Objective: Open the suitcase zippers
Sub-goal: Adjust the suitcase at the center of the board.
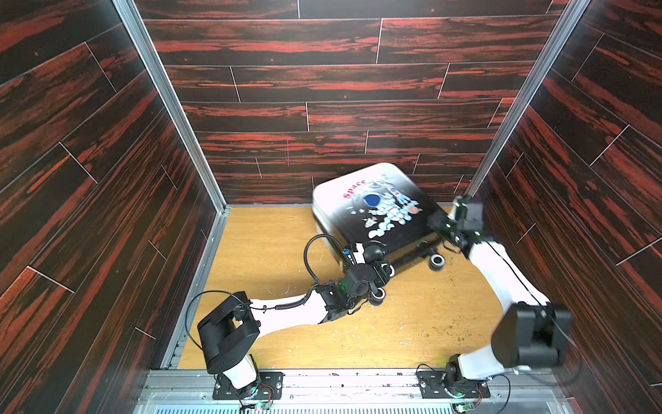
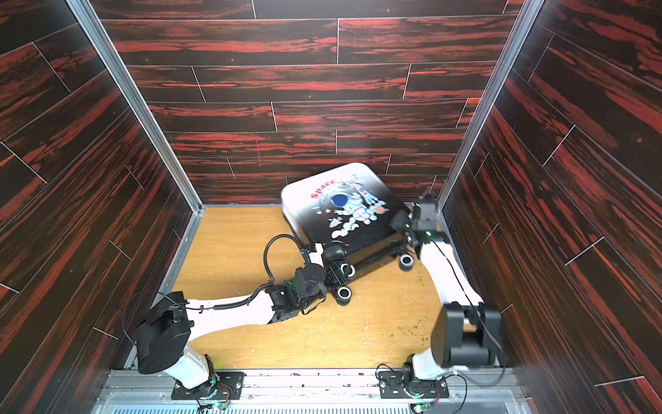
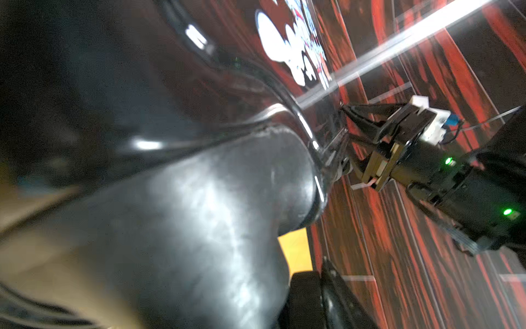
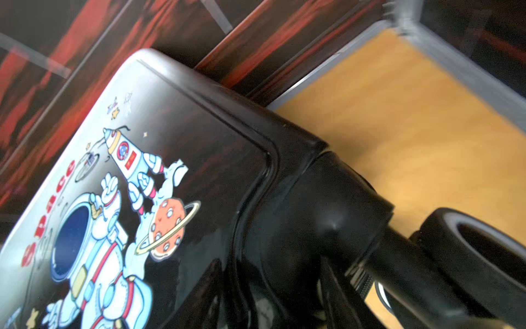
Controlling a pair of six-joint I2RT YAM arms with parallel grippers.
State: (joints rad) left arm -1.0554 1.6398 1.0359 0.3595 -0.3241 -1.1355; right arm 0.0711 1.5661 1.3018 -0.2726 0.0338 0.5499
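The suitcase point(image 1: 372, 215) point(image 2: 340, 211) stands tilted at the back right, its astronaut lid facing up and blurred, its black wheels point(image 1: 437, 262) toward me. My left gripper point(image 1: 361, 252) is at the near left wheel corner. In the left wrist view that rounded corner point(image 3: 199, 199) fills the frame against one finger point(image 3: 307, 299); the other finger is hidden. My right gripper point(image 1: 435, 220) point(image 3: 345, 122) is at the right wheel corner. In the right wrist view its fingers point(image 4: 216, 287) stand apart astride the black corner point(image 4: 284, 228). The zippers' pulls cannot be made out.
The wooden tabletop point(image 1: 286, 251) is boxed in by dark red-grained walls point(image 1: 322, 107). The case lies close to the back wall and the right aluminium corner post point(image 1: 501, 143). A wheel point(image 4: 469, 250) juts out beside my right gripper.
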